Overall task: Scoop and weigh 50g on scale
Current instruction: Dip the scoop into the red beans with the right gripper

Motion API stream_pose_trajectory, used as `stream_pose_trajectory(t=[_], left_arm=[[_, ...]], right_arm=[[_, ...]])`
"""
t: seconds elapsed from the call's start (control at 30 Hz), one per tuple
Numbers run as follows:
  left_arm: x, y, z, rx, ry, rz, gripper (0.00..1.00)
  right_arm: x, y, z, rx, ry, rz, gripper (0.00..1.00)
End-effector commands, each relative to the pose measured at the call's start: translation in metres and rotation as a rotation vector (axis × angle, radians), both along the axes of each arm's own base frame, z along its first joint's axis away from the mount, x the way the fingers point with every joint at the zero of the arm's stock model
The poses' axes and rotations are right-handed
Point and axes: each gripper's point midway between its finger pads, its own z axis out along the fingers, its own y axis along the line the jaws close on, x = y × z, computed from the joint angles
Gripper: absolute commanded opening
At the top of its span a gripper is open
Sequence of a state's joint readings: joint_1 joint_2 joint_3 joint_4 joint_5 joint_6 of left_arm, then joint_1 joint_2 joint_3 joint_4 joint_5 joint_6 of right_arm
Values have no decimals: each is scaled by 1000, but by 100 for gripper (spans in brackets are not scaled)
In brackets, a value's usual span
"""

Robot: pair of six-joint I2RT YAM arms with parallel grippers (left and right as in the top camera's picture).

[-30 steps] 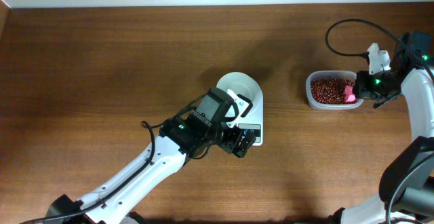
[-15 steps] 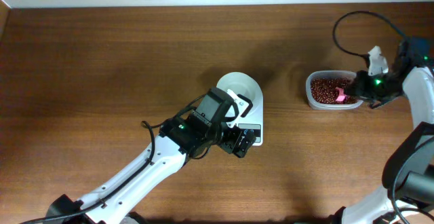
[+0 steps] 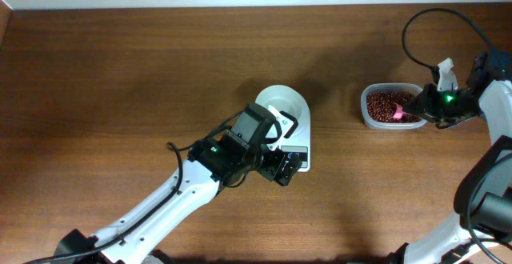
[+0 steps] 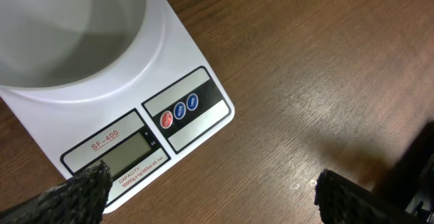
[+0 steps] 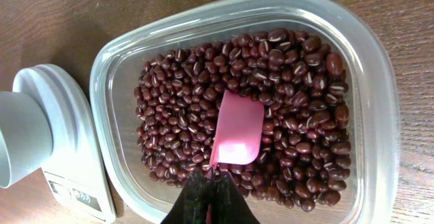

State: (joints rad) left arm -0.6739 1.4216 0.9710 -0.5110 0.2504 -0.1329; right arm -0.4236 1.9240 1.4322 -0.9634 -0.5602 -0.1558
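Presently, the left gripper (image 4: 213,198) hovers over the display end of the scale (image 4: 186,125), its jaws spread wide with nothing between them. The scale sits near the middle of the wooden table (image 3: 120,72), a round white bowl (image 4: 68,34) on its platform; the display reading is too faint to make out. Well to the right, the red-brown beans (image 5: 285,81) lie heaped in a clear plastic tub (image 5: 369,68). The right gripper (image 5: 210,195) is clamped on the handle of a pink measuring spoon (image 5: 239,129) — the scoop end lies on the beans, seemingly just at the surface.
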Motion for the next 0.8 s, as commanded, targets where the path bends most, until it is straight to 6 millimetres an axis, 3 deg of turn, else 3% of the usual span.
stream_pose_trajectory(t=[0.0, 0.27, 0.6, 0.77], left_arm=[[0, 0, 0, 2, -4, -1, 99], [0, 0, 0, 3, -4, -1, 99], [0, 0, 0, 2, -4, -2, 99], [0, 0, 0, 3, -4, -2, 100]], right_arm=[[-6, -4, -5, 88, 23, -42, 4], [-5, -21, 27, 334, -108, -139, 4], [-7, -11, 42, 447, -124, -144, 4], [-7, 1, 58, 565, -141, -150, 4]])
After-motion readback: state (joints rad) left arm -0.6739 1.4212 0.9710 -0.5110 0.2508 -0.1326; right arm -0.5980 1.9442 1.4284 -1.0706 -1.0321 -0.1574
